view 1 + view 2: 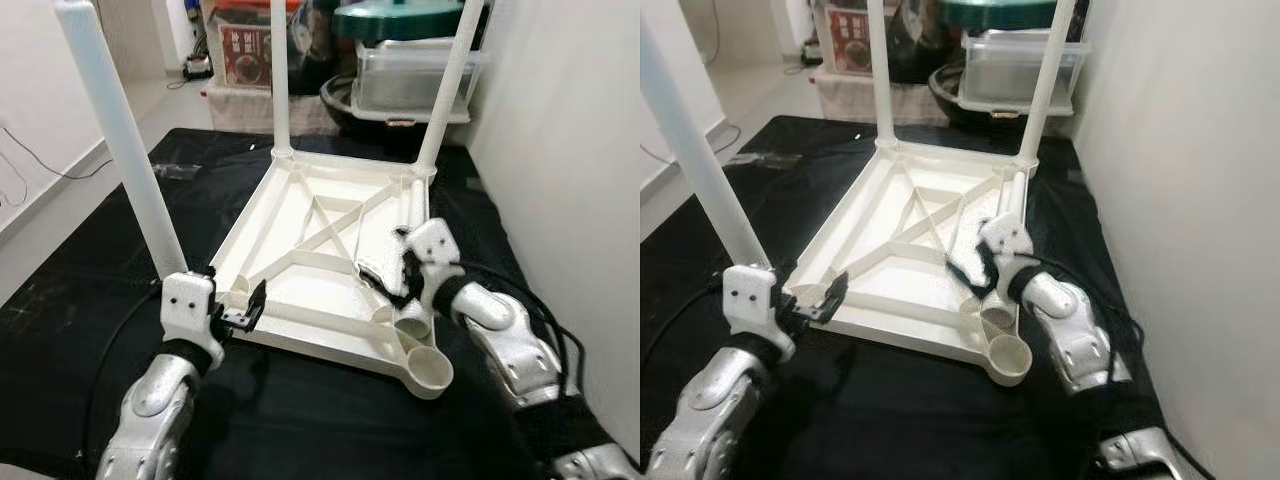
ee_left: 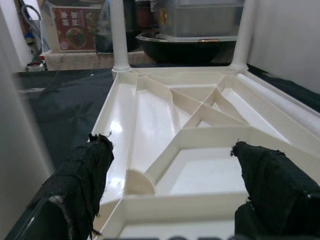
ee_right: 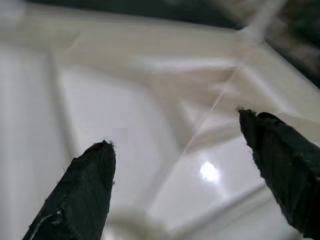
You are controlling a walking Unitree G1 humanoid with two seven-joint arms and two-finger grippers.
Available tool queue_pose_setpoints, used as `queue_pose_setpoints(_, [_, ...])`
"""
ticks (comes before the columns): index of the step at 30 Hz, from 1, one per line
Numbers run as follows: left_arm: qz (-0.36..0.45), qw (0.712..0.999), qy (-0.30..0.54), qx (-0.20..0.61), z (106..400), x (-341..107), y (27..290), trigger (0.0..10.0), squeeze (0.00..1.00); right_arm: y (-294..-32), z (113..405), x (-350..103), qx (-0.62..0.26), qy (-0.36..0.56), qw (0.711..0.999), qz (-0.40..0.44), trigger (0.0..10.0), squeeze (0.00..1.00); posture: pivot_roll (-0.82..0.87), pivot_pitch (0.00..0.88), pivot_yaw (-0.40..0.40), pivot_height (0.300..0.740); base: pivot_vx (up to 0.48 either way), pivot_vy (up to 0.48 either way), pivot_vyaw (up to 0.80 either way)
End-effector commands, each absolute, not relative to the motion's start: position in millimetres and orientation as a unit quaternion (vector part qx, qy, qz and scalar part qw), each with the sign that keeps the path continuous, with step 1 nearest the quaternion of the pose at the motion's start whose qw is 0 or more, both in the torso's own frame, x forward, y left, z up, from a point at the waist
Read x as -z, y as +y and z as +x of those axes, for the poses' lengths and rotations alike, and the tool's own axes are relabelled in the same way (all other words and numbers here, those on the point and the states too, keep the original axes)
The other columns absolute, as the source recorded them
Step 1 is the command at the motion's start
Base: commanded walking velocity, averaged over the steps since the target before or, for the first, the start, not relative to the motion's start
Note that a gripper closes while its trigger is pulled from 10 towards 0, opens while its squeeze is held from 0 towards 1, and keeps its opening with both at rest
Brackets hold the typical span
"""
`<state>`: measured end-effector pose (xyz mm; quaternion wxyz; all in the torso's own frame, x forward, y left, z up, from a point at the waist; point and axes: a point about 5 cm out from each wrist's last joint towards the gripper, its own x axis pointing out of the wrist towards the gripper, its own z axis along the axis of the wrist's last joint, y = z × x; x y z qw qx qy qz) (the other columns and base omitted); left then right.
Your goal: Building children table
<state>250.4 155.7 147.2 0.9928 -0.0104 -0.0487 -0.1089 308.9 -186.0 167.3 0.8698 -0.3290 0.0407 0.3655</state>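
Table top: the white table top [image 1: 300,290] lies upside down on the black mat [image 1: 90,290], its ribbed underside facing up toward me.
Legs fitted: three white legs stand upright in corner sockets — the near left leg [image 1: 120,140], the far left leg [image 1: 280,75] and the far right leg [image 1: 452,85].
Loose leg: a fourth leg [image 1: 414,250] lies flat inside the table top along its right wall, its open end toward me.
Empty socket: the near right corner socket [image 1: 430,370] is open, a round cup at the corner closest to me.
My left gripper: my left gripper [image 1: 240,312] sits at the near left edge of the table top, just beside the near left leg; the fingers are spread, with the near rim between them and nothing pinched.
My right gripper: my right gripper [image 1: 385,272] reaches over the right side of the table top, next to the loose leg; in my right wrist view the two fingers [image 3: 87,185] stand wide apart over the ribs — not clamped on anything.
Background: a clear plastic box [image 1: 415,75] and a printed carton [image 1: 245,52] sit past the far end of the mat.
Right side: a plain white wall [image 1: 570,150] runs alongside the mat.
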Motion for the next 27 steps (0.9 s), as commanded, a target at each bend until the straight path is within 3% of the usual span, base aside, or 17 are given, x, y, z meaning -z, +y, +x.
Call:
queue_pose_setpoints(1, [-0.013, 0.993, -0.044, 0.112, 250, -146, 157, 10.0, 0.00, -176, 305, -167, -0.399, 0.031, 0.857, -0.325, 10.0, 0.00, -0.01, 0.000, -0.032, 0.740, 0.000, 0.000, 0.00])
queue_pose_setpoints(7, [-0.012, 0.992, -0.044, 0.117, 253, -146, 155, 10.0, 0.00, -194, 302, -167, -0.439, 0.084, 0.812, -0.376, 10.0, 0.00, -0.02, 0.000, -0.030, 0.740, 0.000, 0.000, 0.00])
queue_pose_setpoints(11, [-0.013, 0.992, -0.045, 0.118, 254, -146, 154, 10.0, 0.00, -196, 303, -165, -0.439, 0.091, 0.807, -0.385, 10.0, 0.00, -0.02, 0.000, -0.030, 0.740, 0.000, 0.000, 0.00])
queue_pose_setpoints(22, [-0.011, 0.993, -0.050, 0.107, 253, -148, 159, 10.0, 0.00, -206, 328, -144, -0.333, 0.148, 0.817, -0.446, 10.0, 0.00, 0.00, 0.000, -0.047, 0.740, 0.000, 0.000, 0.00])
queue_pose_setpoints(27, [-0.012, 0.993, -0.051, 0.110, 255, -149, 157, 10.0, 0.00, -211, 326, -149, -0.359, 0.157, 0.795, -0.464, 10.0, 0.00, -0.01, 0.000, -0.041, 0.740, 0.000, 0.000, 0.00])
